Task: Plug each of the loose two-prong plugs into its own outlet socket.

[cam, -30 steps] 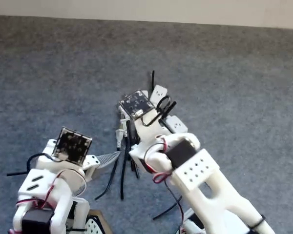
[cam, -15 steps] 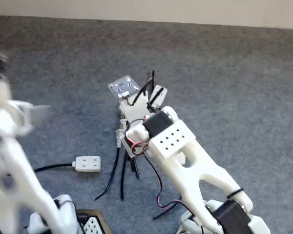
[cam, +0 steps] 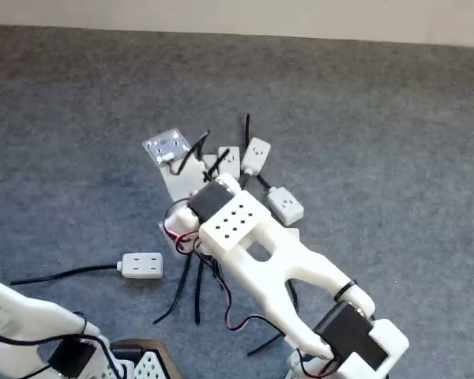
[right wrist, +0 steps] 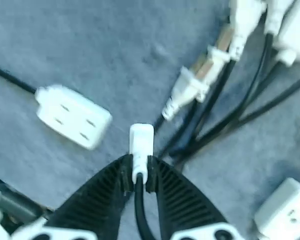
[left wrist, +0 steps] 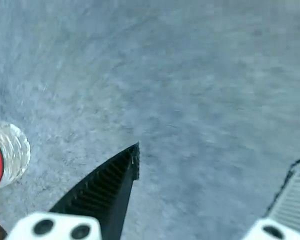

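Holding the white two-prong plug (right wrist: 141, 142) clamped in its jaws, long axis in line with them, the right arm (cam: 253, 245) is way closer to the free outlet socket (cam: 142, 265), sitting slots-up just off toward the left arm's side; black cords (cam: 197, 300) crowd the other side, left jaws gaping apart

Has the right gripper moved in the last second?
Yes. The right gripper went leftward with its arm in the high view, away from the far outlet.

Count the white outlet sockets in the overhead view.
3 clear. The left socket lies alone; the far socket and right socket sit by the right arm, which may hide others; a white piece by the far one is unclear.
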You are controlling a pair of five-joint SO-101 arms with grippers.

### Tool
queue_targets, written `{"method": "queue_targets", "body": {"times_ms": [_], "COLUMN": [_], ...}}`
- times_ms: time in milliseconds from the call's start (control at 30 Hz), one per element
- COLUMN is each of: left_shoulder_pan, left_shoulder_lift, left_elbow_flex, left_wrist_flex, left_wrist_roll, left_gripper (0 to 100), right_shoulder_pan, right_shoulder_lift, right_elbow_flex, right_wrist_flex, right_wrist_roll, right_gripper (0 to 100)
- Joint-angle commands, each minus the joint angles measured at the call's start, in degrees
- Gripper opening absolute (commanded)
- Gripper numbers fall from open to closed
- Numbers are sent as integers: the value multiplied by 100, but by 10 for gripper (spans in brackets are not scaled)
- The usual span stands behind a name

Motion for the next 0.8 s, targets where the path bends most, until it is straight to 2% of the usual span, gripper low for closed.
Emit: {"method": "queue_targets", "body": {"times_ms": [0,267,367,533,667,700,767], "left_shoulder_pan": [-338,-418,-426,-426,-426,-426,-426], "left_shoulder_lift": [690,1727,1982,2193,2237,2237,2246], "left_elbow_flex": [-840,-1938,-2229,-2545,-2571,-2571,-2563], "left_wrist_flex": [26,18,18,53,35,35,26], "left_wrist_roll": [-44,-44,-44,-44,-44,-44,-53], "left_gripper": [425,425,425,425,425,425,425], "right_shoulder_pan": [-171,-760,-840,-857,-646,-462,-48], "right_shoulder_lift": [-66,-57,-40,40,435,523,681], "right_elbow_flex": [-760,-734,-716,-664,-505,-462,-382], "right_wrist_flex": [-84,-119,-145,-224,-251,-251,-242], "right_wrist_roll": [-475,-1468,-1530,-1916,-1855,-1697,-914], "right_gripper": [6,65,9,5,5,5,5]}}
